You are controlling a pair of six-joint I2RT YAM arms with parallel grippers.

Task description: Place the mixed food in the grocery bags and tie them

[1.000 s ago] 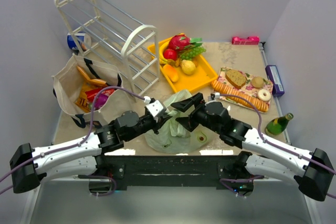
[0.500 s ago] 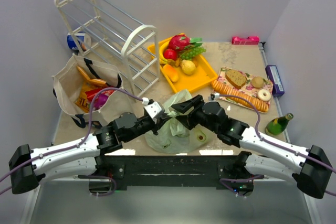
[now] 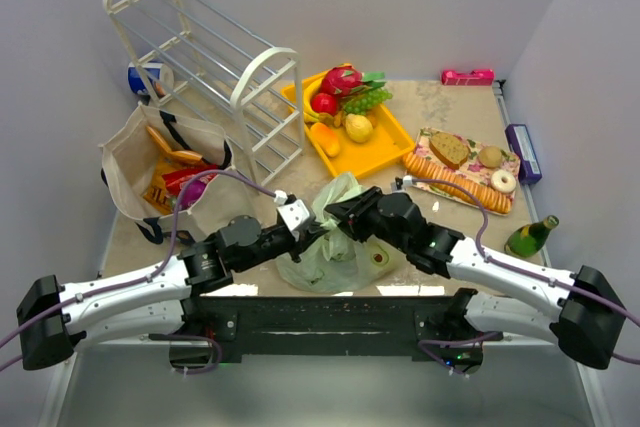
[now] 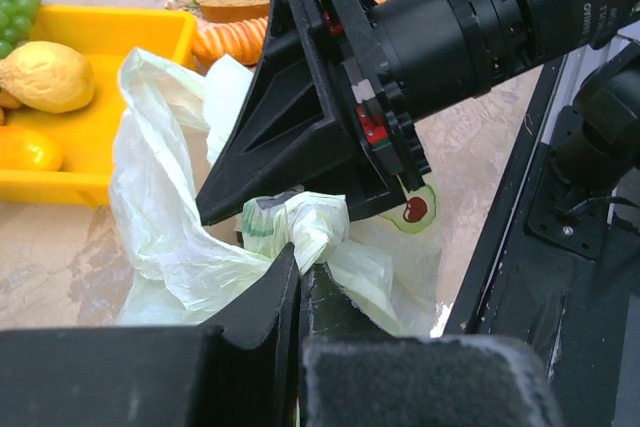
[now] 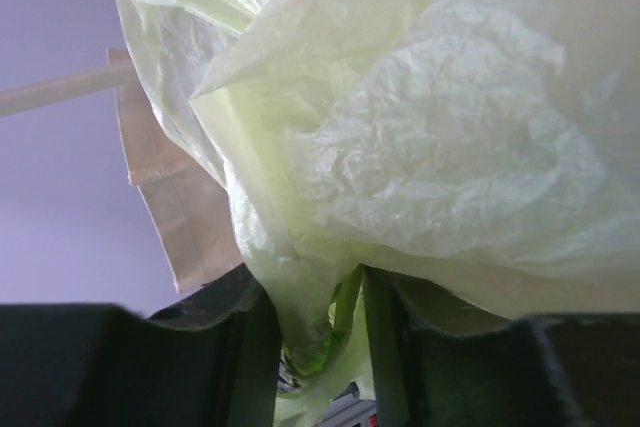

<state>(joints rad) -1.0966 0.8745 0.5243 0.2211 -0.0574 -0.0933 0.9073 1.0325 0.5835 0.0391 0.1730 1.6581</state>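
- Your left gripper [image 4: 302, 272] has its fingers pressed together on the twisted neck of the thin, crinkly pale-green plastic bag [image 4: 160, 227], which lies between the arms.
- Your right gripper [image 5: 322, 332] has its fingers slightly apart around a film strand; the bag's contents are hidden.
- Farther left, the stiff beige tote [image 3: 125, 162] holds orange packets [image 3: 160, 194], partly hidden.

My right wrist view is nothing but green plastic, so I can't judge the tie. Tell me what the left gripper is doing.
Observer: The left gripper is shut, pinching a twisted bunch of the green bag close to the right gripper.
Operator: Now say where loose food lies.
Observer: Toy fruit sits on the yellow tray beyond the bag.
Operator: Check the tote.
Observer: The beige tote stands open at far left with packets inside.
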